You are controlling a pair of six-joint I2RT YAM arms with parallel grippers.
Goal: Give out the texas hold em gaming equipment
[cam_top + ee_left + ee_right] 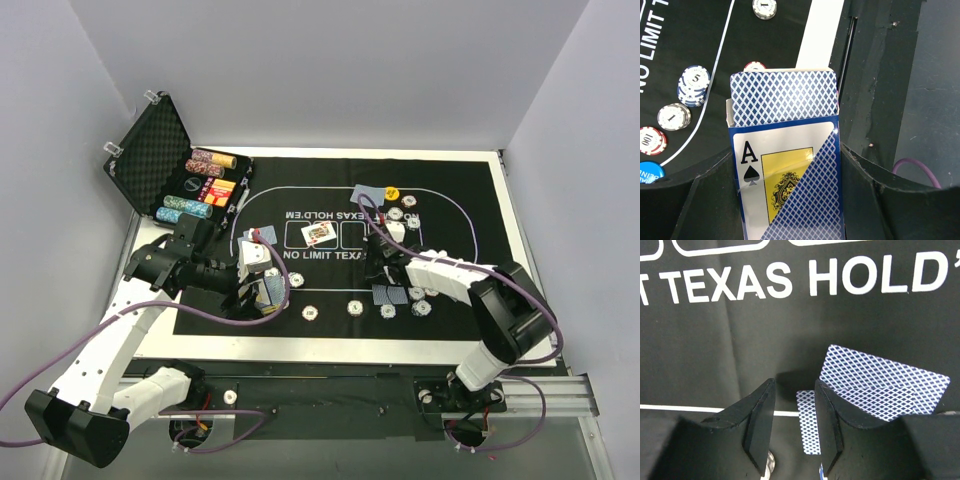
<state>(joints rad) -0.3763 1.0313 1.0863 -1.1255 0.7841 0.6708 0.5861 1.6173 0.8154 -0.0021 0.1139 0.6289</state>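
The left arm [112, 350] is a chain of smooth white plastic shells joined by boxy black motor housings, with one bulky black block [68, 425] at a joint. The right arm [445, 272] is built alike, with a large rounded black housing [512, 312] above a white lower link. A thin purple cable [912, 161] trails in loose loops along each arm. The left gripper [789, 165] and the right gripper [795, 386] have matte black, wedge-shaped fingers [760, 425] with flat bevelled inner faces.
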